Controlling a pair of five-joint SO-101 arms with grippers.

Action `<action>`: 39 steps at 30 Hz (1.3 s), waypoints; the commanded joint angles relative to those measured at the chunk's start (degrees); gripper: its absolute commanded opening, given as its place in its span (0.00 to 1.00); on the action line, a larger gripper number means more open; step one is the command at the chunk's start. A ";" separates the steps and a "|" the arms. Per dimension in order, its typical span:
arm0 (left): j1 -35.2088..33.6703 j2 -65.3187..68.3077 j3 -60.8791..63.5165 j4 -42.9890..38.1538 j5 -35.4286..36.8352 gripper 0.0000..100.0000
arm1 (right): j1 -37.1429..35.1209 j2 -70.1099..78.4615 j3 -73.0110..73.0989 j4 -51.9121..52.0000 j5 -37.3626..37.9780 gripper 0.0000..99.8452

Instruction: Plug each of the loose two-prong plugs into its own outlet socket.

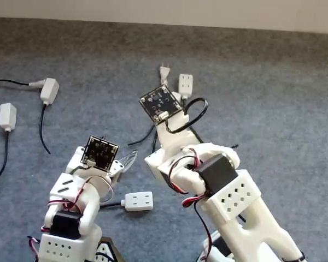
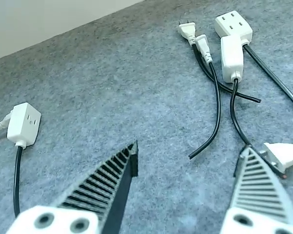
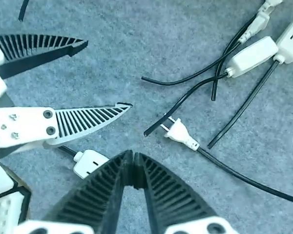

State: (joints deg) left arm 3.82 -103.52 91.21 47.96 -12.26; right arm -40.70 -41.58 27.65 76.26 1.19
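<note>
A grey, felt-like mat (image 1: 273,82) covers the whole table, its nap flat and even. A pale strip of wall (image 1: 235,13) runs along its far edge. In the high view the left arm (image 1: 71,218) stands at the near left, and the right arm (image 1: 229,196) rises from the near right and ends over the middle of the mat. The left gripper (image 2: 190,148) hangs low over the mat, released, its jaws spread wide around nothing but a cut cable end (image 2: 198,150) lying on the felt. The nearest plug (image 3: 179,134), white with two prongs, lies loose on the mat close to one of that gripper's fingertips but apart from it, its black cord trailing away. The right gripper (image 3: 133,161) is clenched, its ribbed fingers (image 3: 166,195) pressed together on nothing, hovering beside the same plug. A white socket (image 3: 90,163) lies partly hidden behind those fingers. Farther off, a long socket (image 2: 232,58) rests against a square socket (image 2: 233,27), with a second plug (image 2: 188,30) and a third plug (image 2: 201,44) just beside them, none of them plugged in. Two outer sockets (image 1: 49,90) (image 1: 7,115) lie well apart from these, at the left of the mat, each on its own cord.
</note>
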 commanded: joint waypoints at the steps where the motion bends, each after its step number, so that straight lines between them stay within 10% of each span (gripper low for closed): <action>1: -0.84 -0.13 -0.75 -0.97 -0.35 0.31 | 7.69 0.31 -0.04 -0.57 6.51 0.01; 9: -10.42 -0.04 -5.05 0.35 2.02 0.31 | 8.92 1.71 18.42 -17.27 22.42 0.01; 25: -11.38 -0.04 -5.49 3.87 4.66 0.31 | 8.31 35.12 0.48 -15.69 48.26 0.04; 39: -11.38 -0.13 -4.97 3.78 4.57 0.31 | 9.80 44.00 1.19 -19.91 54.77 0.18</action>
State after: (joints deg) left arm -6.81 -103.52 86.55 52.79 -7.96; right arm -31.65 2.11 29.76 57.80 55.16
